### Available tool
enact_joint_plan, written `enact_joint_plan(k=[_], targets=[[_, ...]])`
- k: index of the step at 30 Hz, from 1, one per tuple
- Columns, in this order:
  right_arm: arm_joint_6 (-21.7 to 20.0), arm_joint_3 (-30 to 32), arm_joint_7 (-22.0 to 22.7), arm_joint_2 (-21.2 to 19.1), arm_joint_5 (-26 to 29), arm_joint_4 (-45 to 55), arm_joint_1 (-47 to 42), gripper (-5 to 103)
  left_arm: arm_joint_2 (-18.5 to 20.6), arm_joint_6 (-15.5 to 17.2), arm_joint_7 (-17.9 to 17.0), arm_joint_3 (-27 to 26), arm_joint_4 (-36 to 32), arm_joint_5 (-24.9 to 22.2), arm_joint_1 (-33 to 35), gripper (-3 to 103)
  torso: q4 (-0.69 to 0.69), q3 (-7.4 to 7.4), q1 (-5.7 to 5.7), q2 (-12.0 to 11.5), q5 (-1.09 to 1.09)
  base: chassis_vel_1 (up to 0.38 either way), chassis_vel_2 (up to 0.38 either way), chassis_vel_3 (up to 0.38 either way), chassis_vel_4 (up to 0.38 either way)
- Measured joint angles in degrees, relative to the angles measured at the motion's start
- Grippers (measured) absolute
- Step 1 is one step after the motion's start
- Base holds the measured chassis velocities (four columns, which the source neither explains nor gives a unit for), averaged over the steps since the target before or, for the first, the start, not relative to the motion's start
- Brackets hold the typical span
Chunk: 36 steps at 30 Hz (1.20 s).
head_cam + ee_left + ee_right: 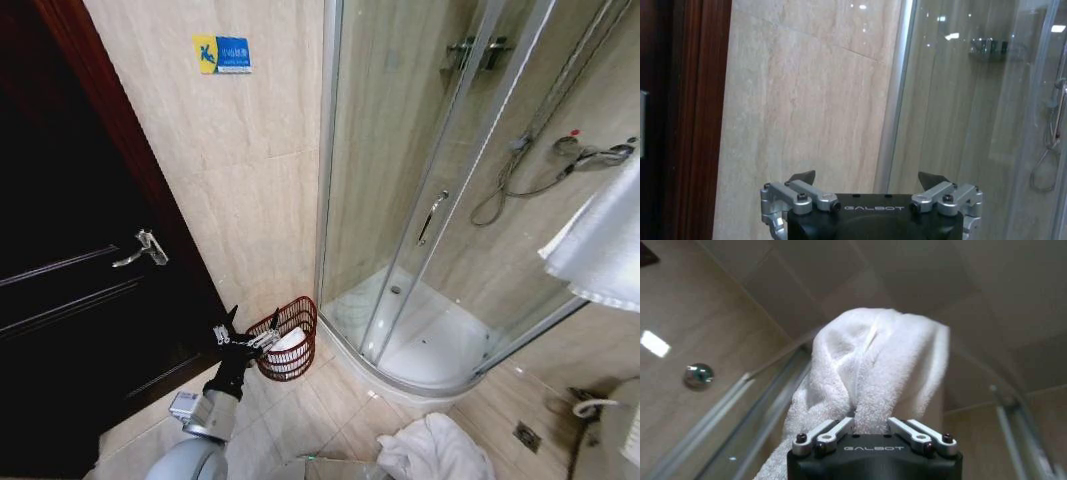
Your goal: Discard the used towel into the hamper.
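The hamper [296, 312], a small red-brown wire basket with something white inside, stands on the floor in the corner between the tiled wall and the shower enclosure. My left gripper [245, 330] hovers just left of its rim. In the left wrist view this left gripper [867, 177] is open with nothing between its fingers. My right gripper [870, 422] is shut on the white towel [867, 365], which bunches up from its fingers toward the ceiling. A crumpled white towel [432, 450] lies low at the bottom of the head view.
A dark wooden door [70, 300] with a lever handle [142, 247] fills the left. The curved glass shower enclosure [420, 200] and its white tray [430, 345] lie to the right of the hamper. The white towel [603, 240] in my right gripper hangs at the right edge. A floor drain [527, 435] is nearby.
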Motion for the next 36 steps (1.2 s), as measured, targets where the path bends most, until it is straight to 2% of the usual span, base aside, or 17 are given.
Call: enact_joint_plan(k=[2,3,7,8,10,11,15,16,17,19,20,22,23,26,32,35,36], targets=[[2.6,4.0,0.1,3.2,-1.1,0.8,-5.0,8,0.0,0.0,0.0,0.0,0.0,0.0,0.0,100,-0.01,0.00,0.01,0.0,0.00,0.000,0.000,0.000,0.000],[2.6,4.0,0.1,3.2,-1.1,0.8,-5.0,8,0.0,0.0,0.0,0.0,0.0,0.0,0.0,100,-0.01,0.00,0.01,0.0,0.00,0.000,0.000,0.000,0.000],[8.1,9.3,-0.2,11.9,-1.5,4.5,-15.5,8,0.0,0.0,0.0,0.0,0.0,0.0,0.0,100,-0.02,0.00,0.00,0.0,0.05,0.000,0.000,0.000,0.000],[8.1,9.3,-0.2,11.9,-1.5,4.5,-15.5,8,0.0,0.0,0.0,0.0,0.0,0.0,0.0,100,-0.02,0.00,0.00,0.0,0.05,0.000,0.000,0.000,0.000],[10.2,10.6,0.2,17.7,-1.5,8.4,-19.9,8,0.0,0.0,0.0,0.0,0.0,0.0,0.0,100,-0.03,0.00,0.01,0.0,0.04,0.000,0.000,0.000,0.000],[10.2,10.6,0.2,17.7,-1.5,8.4,-19.9,8,0.0,0.0,0.0,0.0,0.0,0.0,0.0,100,-0.03,0.00,0.01,0.0,0.04,0.000,0.000,0.000,0.000],[12.1,11.3,-0.1,24.0,-2.1,12.8,-23.2,8,0.0,0.0,0.0,0.0,0.0,0.0,0.0,100,-0.02,0.00,0.00,0.0,-0.01,0.000,0.000,0.000,0.000],[12.1,11.3,-0.1,24.0,-2.1,12.8,-23.2,8,0.0,0.0,0.0,0.0,0.0,0.0,0.0,100,-0.02,0.00,0.00,0.0,-0.01,0.000,0.000,0.000,0.000],[12.6,11.3,-0.2,25.8,-2.5,14.0,-23.9,8,0.0,0.0,0.0,0.0,0.0,0.0,0.0,100,-0.02,0.00,0.00,0.0,0.01,0.000,0.000,0.000,0.000],[13.4,11.1,-0.7,29.2,-3.2,16.0,-25.3,8,0.0,0.0,0.0,0.0,0.0,0.0,0.0,100,-0.02,0.00,0.00,0.0,0.02,0.000,0.000,0.000,0.000],[13.4,11.1,-0.7,29.2,-3.2,16.0,-25.3,8,0.0,0.0,0.0,0.0,0.0,0.0,0.0,100,-0.02,0.00,0.00,0.0,0.02,0.000,0.000,0.000,0.000],[15.4,9.8,-1.1,32.9,-5.4,17.5,-27.1,8,0.0,0.0,0.0,0.0,0.0,0.0,0.0,100,-0.03,0.00,0.00,0.0,0.03,0.000,0.000,0.000,0.000],[15.4,9.8,-1.1,32.9,-5.4,17.5,-27.1,8,0.0,0.0,0.0,0.0,0.0,0.0,0.0,100,-0.03,0.00,0.00,0.0,0.03,0.000,0.000,0.000,0.000],[18.2,7.2,-1.1,36.5,-9.5,18.4,-27.9,8,0.0,0.0,0.0,0.0,0.0,0.0,0.0,100,-0.03,0.00,0.00,0.0,0.04,0.000,0.000,0.000,0.000],[20.3,3.3,-1.1,40.4,-13.8,20.4,-27.8,8,0.0,0.0,0.0,0.0,0.0,0.0,0.0,100,-0.02,0.00,0.00,0.0,0.01,0.000,0.000,0.000,0.000],[23.0,-0.2,-3.2,43.9,-18.3,20.9,-28.3,8,0.0,0.0,0.0,0.0,0.0,0.0,0.0,100,-0.02,0.00,0.00,0.0,0.03,0.000,0.000,0.000,0.000],[23.0,-0.2,-3.2,43.9,-18.3,20.9,-28.3,8,0.0,0.0,0.0,0.0,0.0,0.0,0.0,100,-0.02,0.00,0.00,0.0,0.03,0.000,0.000,0.000,0.000]])
